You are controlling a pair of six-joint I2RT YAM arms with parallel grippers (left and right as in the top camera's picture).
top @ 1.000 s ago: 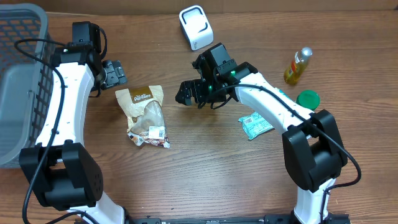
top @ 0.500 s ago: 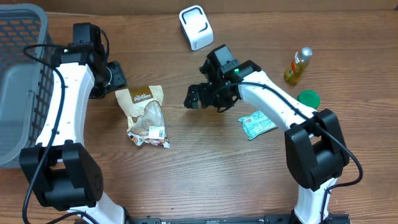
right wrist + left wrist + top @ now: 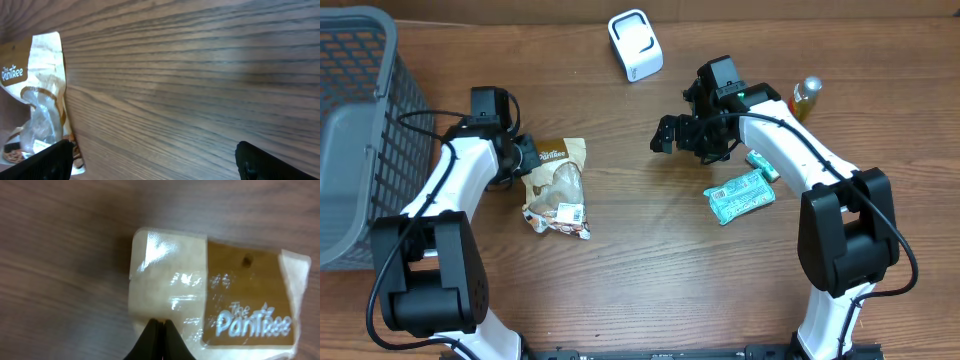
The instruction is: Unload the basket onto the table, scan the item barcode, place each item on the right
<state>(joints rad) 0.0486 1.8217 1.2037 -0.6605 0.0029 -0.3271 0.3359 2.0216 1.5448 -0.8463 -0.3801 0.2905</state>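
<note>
**Item 1. Table** (image 3: 650, 285): wood-grain top that carries everything below.

**Item 2. Basket** (image 3: 350, 120): grey mesh, at the far left edge, well apart from the work.

**Item 3. Left gripper** (image 3: 525, 155): fingers pressed fully together at the top-left edge of the snack bag. The wrist view shows the tips meeting over the clear seal, but whether any film is caught between them cannot be told.

**Item 4. Right gripper** (image 3: 682, 135): jaws spread wide and holding nothing. It hovers right of centre, between the bag and the green packet.

**Item 5. Snack bag** (image 3: 558, 185): the task's item, lying flat left of centre with its brown printed header toward the far side. A white label (image 3: 572, 212) sits near its lower end (probably the barcode, though too small to read).

**Item 6. Scanner** (image 3: 635, 45): white unit at the far edge, well apart from the bag.

**Item 7. Green packet** (image 3: 740, 195): flat on the table near the right arm.

**Item 8. Bottle** (image 3: 803, 100): yellow, upright, far right.

**Handling note:** the step appears to be securing the bag. Confirm the pinch has real film before lifting. Then carry the bag with the label kept flat and turned toward the scanner's window, since crinkled film may spoil the read.
</note>
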